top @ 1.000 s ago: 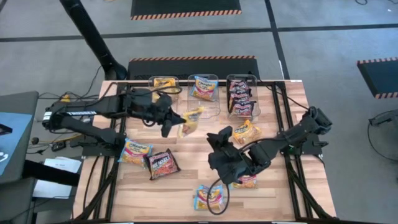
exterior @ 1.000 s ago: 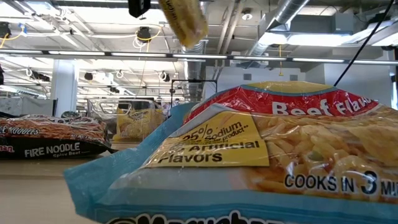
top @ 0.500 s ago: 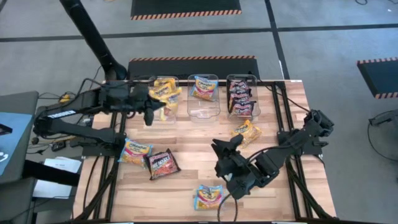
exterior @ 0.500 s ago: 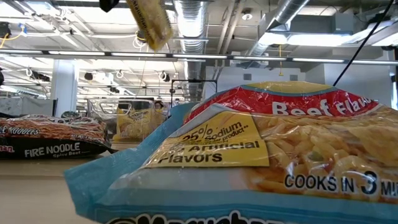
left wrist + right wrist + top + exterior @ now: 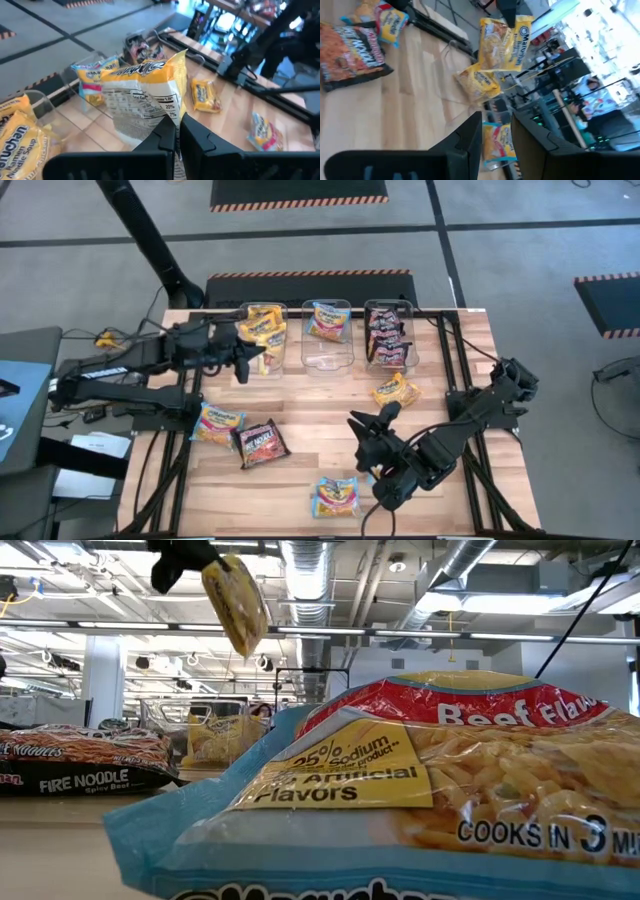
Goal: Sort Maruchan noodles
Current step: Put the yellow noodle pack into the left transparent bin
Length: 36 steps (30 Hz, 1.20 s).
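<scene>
Holding yellow noodle pkt point(image 5: 262, 332) over left bin point(image 5: 262, 358), left gripper point(image 5: 247, 360) clamped; right gripper point(image 5: 372, 428) part-open, empty

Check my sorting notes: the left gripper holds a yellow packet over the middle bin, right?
Not quite. The left gripper holds the yellow packet over the leftmost bin, which already has yellow packets, not the middle bin. The high view shows it.

I see two matte black jointed arms, the left arm point(image 5: 130, 365) and the right arm point(image 5: 470, 415), built of slim tubular links and blocky joints. Black cables trail off both. Each wrist ends in two flat, dark, angular fingers point(image 5: 162, 140).
</scene>
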Tool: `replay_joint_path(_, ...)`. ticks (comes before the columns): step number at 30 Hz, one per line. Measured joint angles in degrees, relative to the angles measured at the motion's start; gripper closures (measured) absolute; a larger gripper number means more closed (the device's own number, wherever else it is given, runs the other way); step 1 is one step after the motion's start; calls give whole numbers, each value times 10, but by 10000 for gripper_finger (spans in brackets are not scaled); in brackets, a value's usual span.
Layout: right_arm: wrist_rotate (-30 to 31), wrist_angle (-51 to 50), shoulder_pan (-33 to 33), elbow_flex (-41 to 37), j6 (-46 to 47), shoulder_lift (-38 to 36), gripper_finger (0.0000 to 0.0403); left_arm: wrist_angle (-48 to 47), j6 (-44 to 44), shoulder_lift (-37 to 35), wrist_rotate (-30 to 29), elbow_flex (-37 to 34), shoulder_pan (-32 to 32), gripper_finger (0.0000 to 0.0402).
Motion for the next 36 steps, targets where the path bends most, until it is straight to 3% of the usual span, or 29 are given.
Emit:
replay_joint_path(7, -52, -35, -1, 0, 62, 0, 275, 167, 11, -54, 2, -142, 51, 401)
replay_joint_path(15, -73, -43, -1, 0, 77, 0, 275, 333, 30, -62, 8, -268, 123, 401)
replay_joint_path(27, -99, -43, -9, 0, 77, 0, 275, 388, 23, -42, 93, -309, 237, 401)
replay_joint_path(36, -100, -45, -9, 0, 77, 0, 275, 459, 8, 44, 131, -309, 284, 401)
